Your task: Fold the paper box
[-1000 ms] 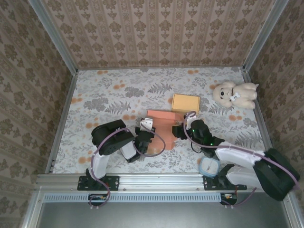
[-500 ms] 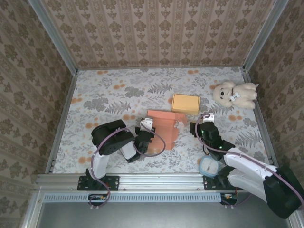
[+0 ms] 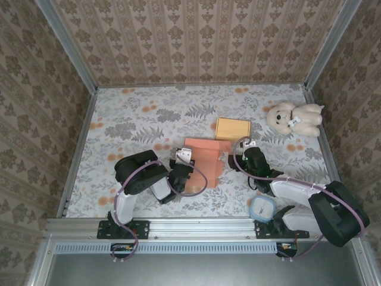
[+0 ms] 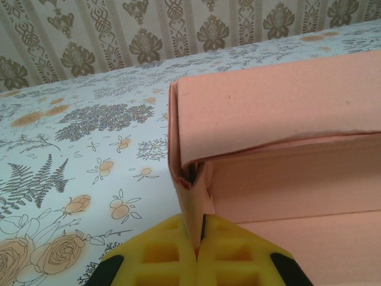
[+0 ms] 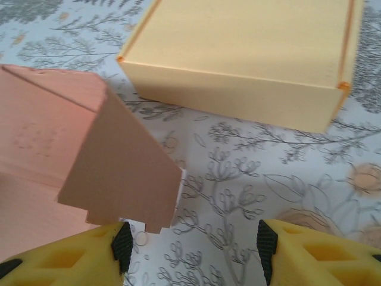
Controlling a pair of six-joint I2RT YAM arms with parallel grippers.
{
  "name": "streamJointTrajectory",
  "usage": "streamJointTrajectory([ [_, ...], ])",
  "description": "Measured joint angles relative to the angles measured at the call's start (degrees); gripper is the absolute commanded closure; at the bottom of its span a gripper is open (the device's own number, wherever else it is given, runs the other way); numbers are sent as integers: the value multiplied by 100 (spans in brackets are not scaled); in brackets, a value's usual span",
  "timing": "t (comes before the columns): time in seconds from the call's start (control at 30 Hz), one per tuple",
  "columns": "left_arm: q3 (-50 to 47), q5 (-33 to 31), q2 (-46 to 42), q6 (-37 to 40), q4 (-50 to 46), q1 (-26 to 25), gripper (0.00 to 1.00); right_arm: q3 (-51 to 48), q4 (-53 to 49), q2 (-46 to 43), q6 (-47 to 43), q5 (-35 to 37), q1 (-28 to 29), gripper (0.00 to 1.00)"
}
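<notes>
Top view: paper box (image 3: 201, 159) lay at centre; yellow box (image 3: 233, 129) just past its far-right corner, teddy (image 3: 296, 118) far right, lidded tub (image 3: 262, 208) nr right base

Left wrist: left gripper (image 4: 198, 237) clamped on the box's upright side

Right wrist: right gripper (image 5: 190, 238) stood open, flap (image 5: 119, 161) beside its left finger, yellow box ahead
</notes>
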Motion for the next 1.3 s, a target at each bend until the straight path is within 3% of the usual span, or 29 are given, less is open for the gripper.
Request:
streamJointTrajectory([
  [0.33, 0, 4, 0, 2, 0, 0, 100, 70, 557, 299, -168, -815, 13, 41],
  [0.77, 0, 2, 2, 2, 0, 0, 100, 306, 669, 533, -297, -973, 306, 41],
  [0.97, 0, 7, 2, 2, 0, 0, 100, 136, 87, -570, -271, -575, 310, 40],
  [1.17, -2, 151, 0, 31, 22, 39, 100, -153, -787, -2070, 48, 669, 293, 40],
  [1.3, -9, 328, -13, 153, 35, 61, 100, -361, -1056, -2330, 229, 1154, 114, 39],
])
